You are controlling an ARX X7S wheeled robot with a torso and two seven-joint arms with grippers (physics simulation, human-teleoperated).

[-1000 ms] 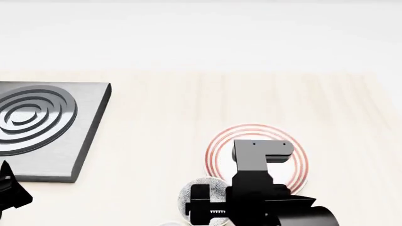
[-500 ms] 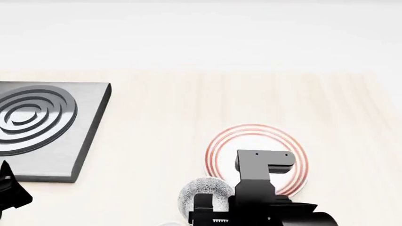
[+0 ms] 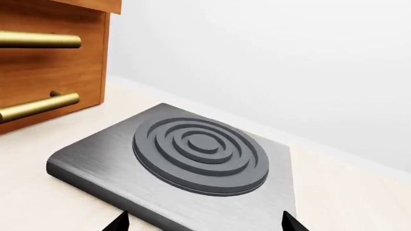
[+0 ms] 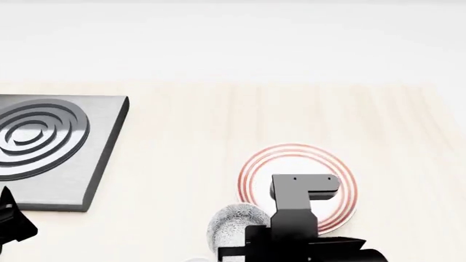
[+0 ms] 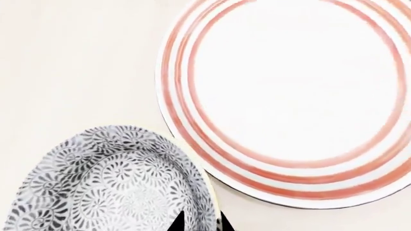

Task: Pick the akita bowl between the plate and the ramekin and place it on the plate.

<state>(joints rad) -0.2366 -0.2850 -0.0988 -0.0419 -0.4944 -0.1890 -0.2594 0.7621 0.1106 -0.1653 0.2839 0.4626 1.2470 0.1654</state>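
Observation:
The akita bowl [image 5: 109, 185], white with a dense grey-black pattern, lies right beside the plate [image 5: 289, 101], a white plate with red rings. My right gripper [image 5: 199, 222] is shut on the bowl's rim, one fingertip inside and one outside. In the head view the bowl [image 4: 230, 224] shows at the plate's [image 4: 291, 155] near-left edge, and my right arm covers part of both. The ramekin's edge just shows at the bottom of the head view. My left gripper [image 3: 204, 224] hangs open over the near edge of a grey burner slab, holding nothing.
A grey slab with raised concentric rings [image 4: 43, 147] sits at the far left of the light wooden counter [image 4: 218, 120]. A wooden cabinet with brass handles [image 3: 45, 62] stands beyond the slab. A white wall runs behind the counter.
My right arm has moved only a little. The bowl has shifted slightly. The left arm has not moved.

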